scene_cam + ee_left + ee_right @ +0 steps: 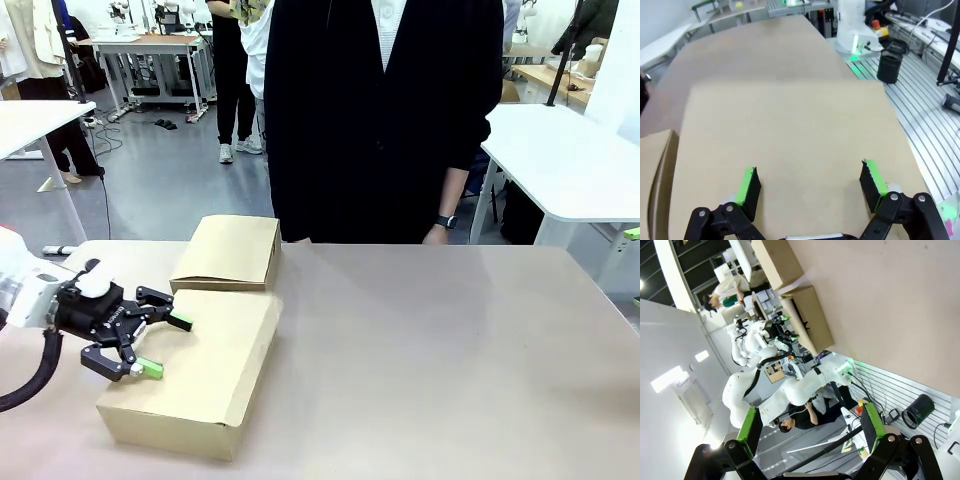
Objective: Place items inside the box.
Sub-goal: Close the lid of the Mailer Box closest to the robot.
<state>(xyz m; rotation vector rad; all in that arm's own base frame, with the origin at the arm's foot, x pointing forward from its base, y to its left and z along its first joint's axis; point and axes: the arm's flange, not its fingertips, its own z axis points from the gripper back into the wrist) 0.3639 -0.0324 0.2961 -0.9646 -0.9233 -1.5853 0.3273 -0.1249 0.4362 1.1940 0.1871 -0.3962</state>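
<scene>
Cardboard box (195,365) lies closed beneath the open left tool (160,346).

The closed flaps of the box (200,365) hid whatever lay inside it, and in the left wrist view its near edge was cut off at the bottom behind the left gripper (810,182). The left arm (25,300) ran out past the front view's left edge. The person (385,110) was cut off at the top, one hand (436,236) partly behind the table's (450,350) far edge.
</scene>
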